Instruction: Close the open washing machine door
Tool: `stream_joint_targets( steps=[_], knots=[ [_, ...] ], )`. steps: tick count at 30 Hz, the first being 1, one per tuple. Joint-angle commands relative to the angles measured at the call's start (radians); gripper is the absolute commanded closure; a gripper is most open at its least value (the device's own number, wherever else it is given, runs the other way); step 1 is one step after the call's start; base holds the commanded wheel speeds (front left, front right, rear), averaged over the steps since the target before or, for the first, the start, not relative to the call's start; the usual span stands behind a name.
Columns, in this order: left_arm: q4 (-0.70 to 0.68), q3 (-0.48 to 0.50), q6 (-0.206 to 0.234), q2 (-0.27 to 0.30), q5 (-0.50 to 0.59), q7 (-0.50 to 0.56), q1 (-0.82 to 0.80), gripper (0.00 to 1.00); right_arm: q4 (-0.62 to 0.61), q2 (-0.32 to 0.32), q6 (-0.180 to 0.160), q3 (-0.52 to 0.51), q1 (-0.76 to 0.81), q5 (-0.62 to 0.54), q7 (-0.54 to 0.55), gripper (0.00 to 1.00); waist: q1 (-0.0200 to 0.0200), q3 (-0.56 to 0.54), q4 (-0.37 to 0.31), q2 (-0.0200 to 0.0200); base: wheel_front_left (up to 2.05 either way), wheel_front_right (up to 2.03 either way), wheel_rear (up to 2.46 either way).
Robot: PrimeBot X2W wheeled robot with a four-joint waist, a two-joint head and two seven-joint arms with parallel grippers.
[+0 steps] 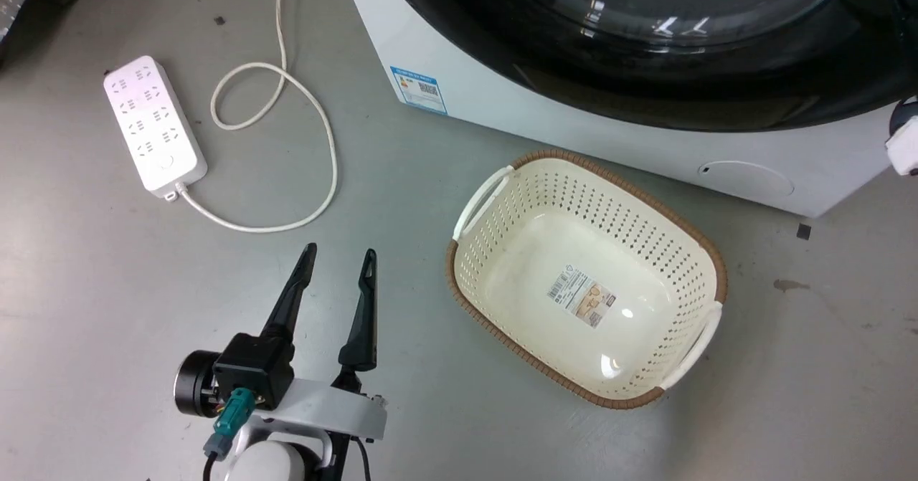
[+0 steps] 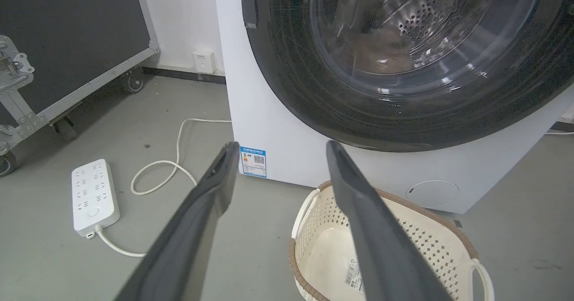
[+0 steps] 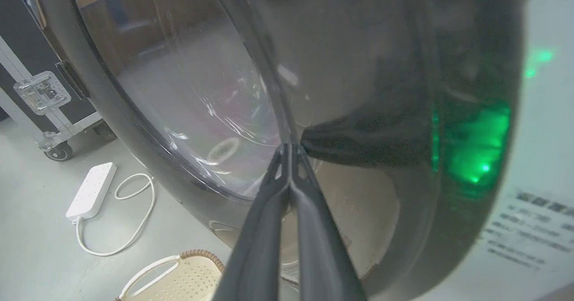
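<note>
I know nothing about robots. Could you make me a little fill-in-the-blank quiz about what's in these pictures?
1. The left gripper is ___ and holds nothing.
2. The right gripper is ___, its tips at the glass of the large round black-rimmed washing machine door.
3. The cream perforated plastic basket has a woven rim coloured ___.

Missing words: open; shut; brown.

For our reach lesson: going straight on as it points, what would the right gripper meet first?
Likely the clear glass of the round black-rimmed washing machine door, just past the right gripper; depth unclear.
</note>
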Motion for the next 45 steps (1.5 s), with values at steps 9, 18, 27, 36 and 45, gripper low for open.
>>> stream_joint_targets(
  steps=[9,18,27,36,45],
  knots=[
    [0.027,0.024,-0.015,-0.002,0.006,-0.005,0.003,0.00,0.048,0.022,-0.013,0.020,0.057,0.020,-0.093,0.87,0.0000,-0.118,-0.050,-0.0001,0.00,0.00,0.00],
    [0.090,0.075,-0.029,0.004,-0.015,-0.005,0.055,0.00,-0.071,0.081,-0.013,0.026,0.289,0.015,-0.147,0.00,0.0000,-0.274,-0.148,-0.0001,0.00,0.00,0.00],
    [0.140,0.115,-0.027,0.027,-0.042,-0.005,0.109,0.00,-0.307,0.188,-0.013,-0.176,0.590,-0.163,-0.153,0.00,0.0000,-0.367,-0.233,-0.0001,0.00,0.00,0.00],
    [0.125,0.100,-0.040,0.032,-0.044,-0.005,0.131,0.00,-0.502,0.378,-0.013,-0.345,0.843,-0.382,-0.153,0.00,0.0000,-0.391,-0.255,-0.0001,0.00,0.00,0.00],
    [0.112,0.075,-0.041,0.036,-0.025,-0.005,0.156,0.00,-0.577,0.458,-0.013,-0.373,0.975,-0.522,-0.153,0.00,0.0000,-0.400,-0.257,-0.0001,0.00,0.00,0.00]
  ],
)
